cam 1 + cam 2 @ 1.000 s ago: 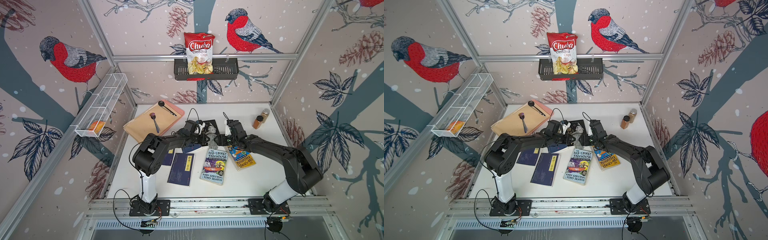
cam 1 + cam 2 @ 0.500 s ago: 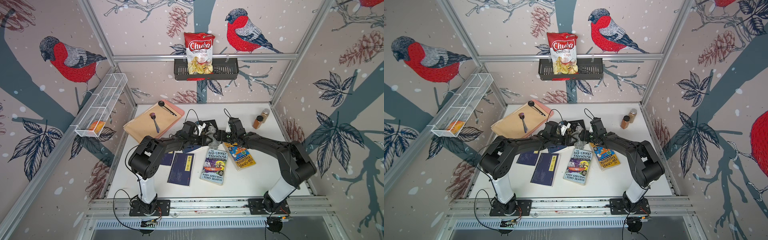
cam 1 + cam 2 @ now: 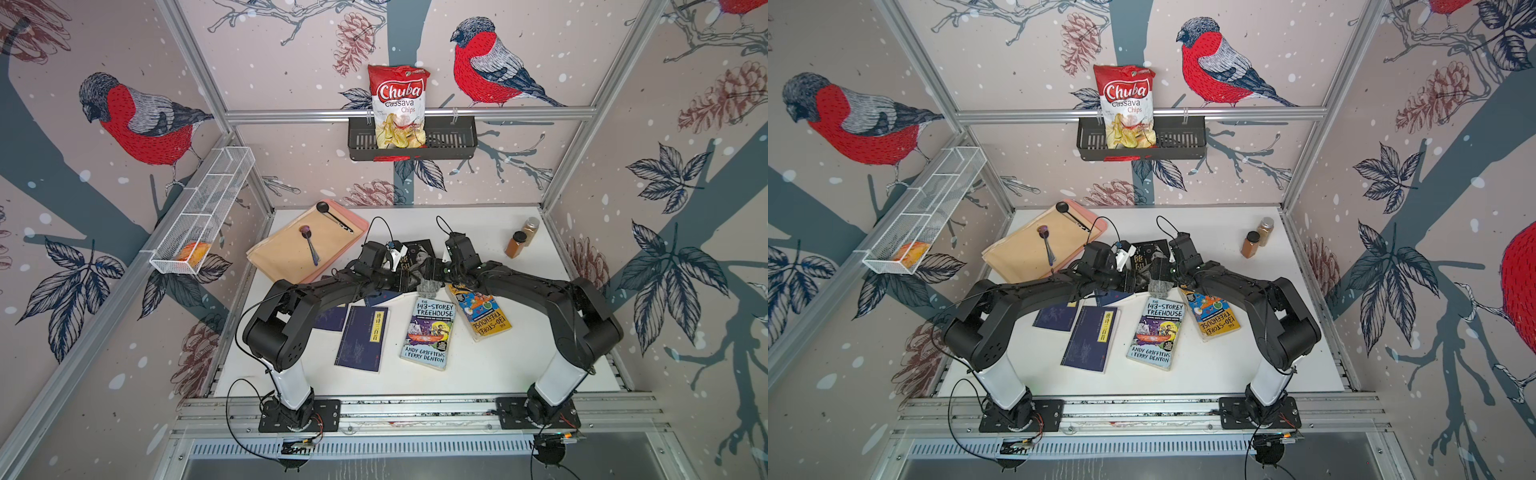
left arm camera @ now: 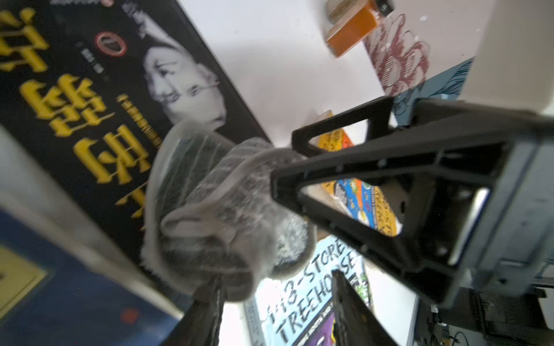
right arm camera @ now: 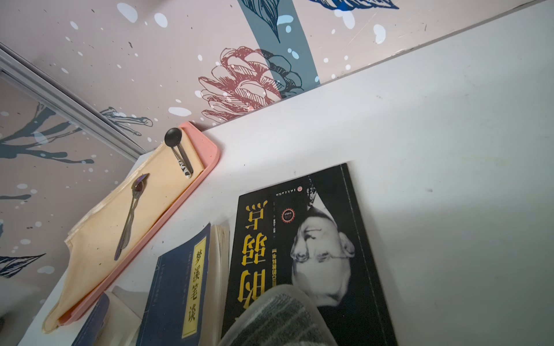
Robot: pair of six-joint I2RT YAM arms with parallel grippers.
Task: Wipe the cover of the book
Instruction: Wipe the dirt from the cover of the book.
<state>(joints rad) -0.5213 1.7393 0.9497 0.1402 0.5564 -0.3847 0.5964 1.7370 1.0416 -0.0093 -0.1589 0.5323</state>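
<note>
Book point(image 5: 314, 239) title, seemingly wrist-view only.

Matte black arms point(image 3: 324, 291) on white base links point(image 3: 291, 382) — thin black cables point(image 3: 227, 409) looping.

A paperback point(image 3: 428, 334) reads "THE 143-STOREY TREEHOUSE" and "ANDY GRIFFITHS & TERRY DENTON". The orange book point(image 3: 480, 318) just right of it reads "130-STOREY TREEHOUSE". Behind it, a black book point(image 5: 326, 227) shows yellow "的弱点". In front and to its left, a blue book point(image 5: 177, 299) is labelled "梦溪笔谈". High behind it, a bag point(image 3: 398, 104) reads "Chuba Cassava Chips".
</note>
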